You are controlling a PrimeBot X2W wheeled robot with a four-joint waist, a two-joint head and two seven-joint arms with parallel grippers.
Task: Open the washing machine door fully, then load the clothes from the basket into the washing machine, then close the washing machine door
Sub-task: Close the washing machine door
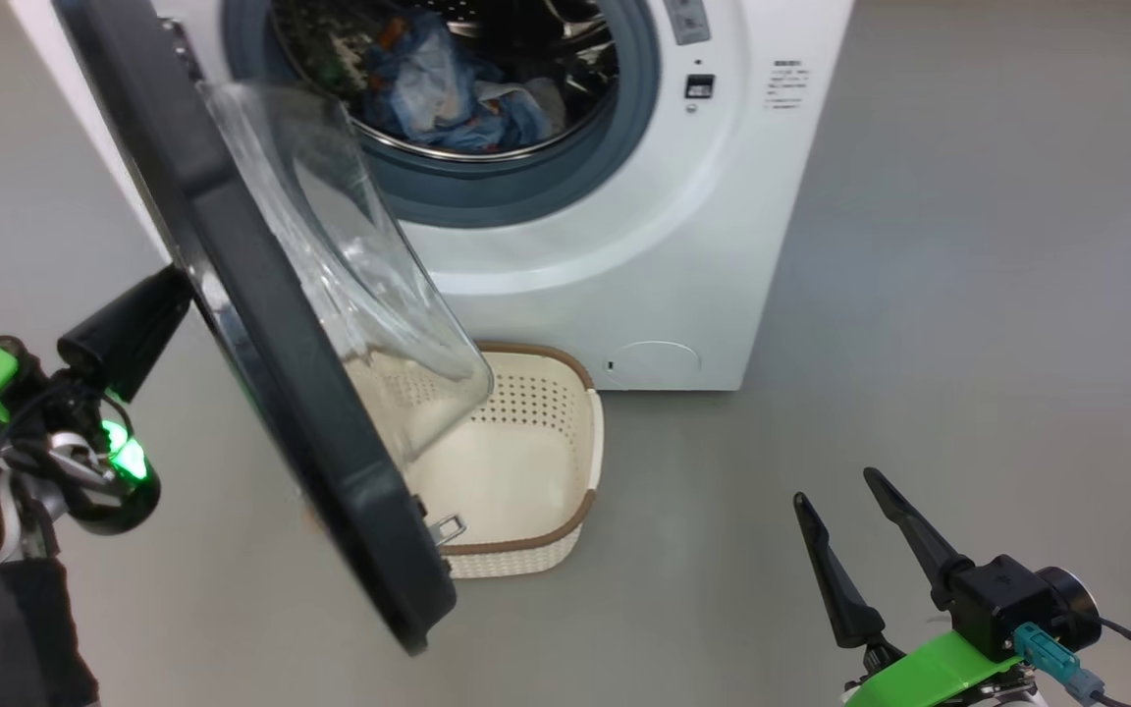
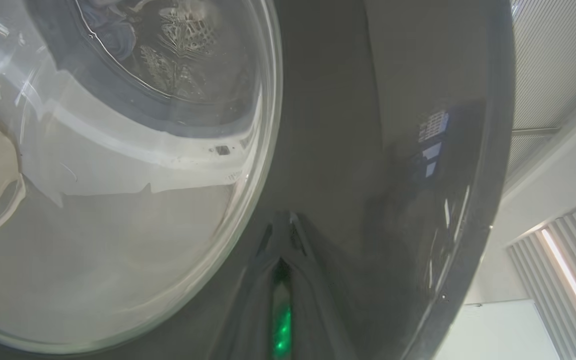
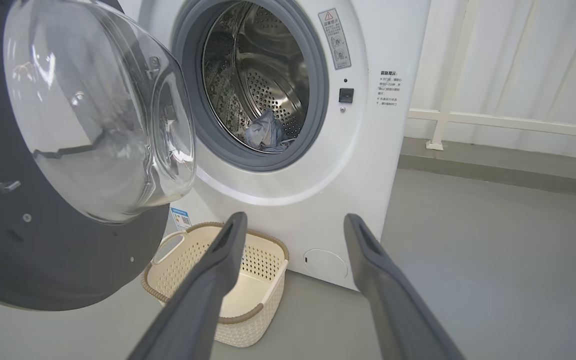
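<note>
The washing machine door (image 1: 261, 324) stands partly swung out from the washing machine (image 1: 644, 245). Its glossy black outer face lies right at the tips of the left fingers (image 1: 134, 329). Those fingers are pressed together with nothing between them, and their tips meet the black rim beside the glass bowl (image 1: 359, 265), on the door's outer side. In the left wrist view the closed tips run up into their own reflection in the rim.

The bowl bulges away from the left fingers, toward the machine. Past the door, farther from the left fingers, the mouth of the machine is open. Inside its grey rubber ring (image 1: 526, 196) the light blue clothes (image 1: 448, 98) lie heaped low in the steel drum (image 3: 268, 65).

Under the bowl and beyond the door's lower edge, the basket (image 1: 580, 511) sits on the grey floor (image 1: 968, 344), close against the foot of the machine, with its bare cream bottom showing.

The right fingers (image 1: 826, 560) are spread wide apart and hold nothing. They hang over the floor, well apart from the door, the basket and the machine. Seen along them from the right wrist, the basket lies ahead by the finger nearer the door. A round cover (image 3: 325, 262) low on the machine's front shows between the two. A blue sticker (image 3: 181, 218) peeks out under the bowl.
</note>
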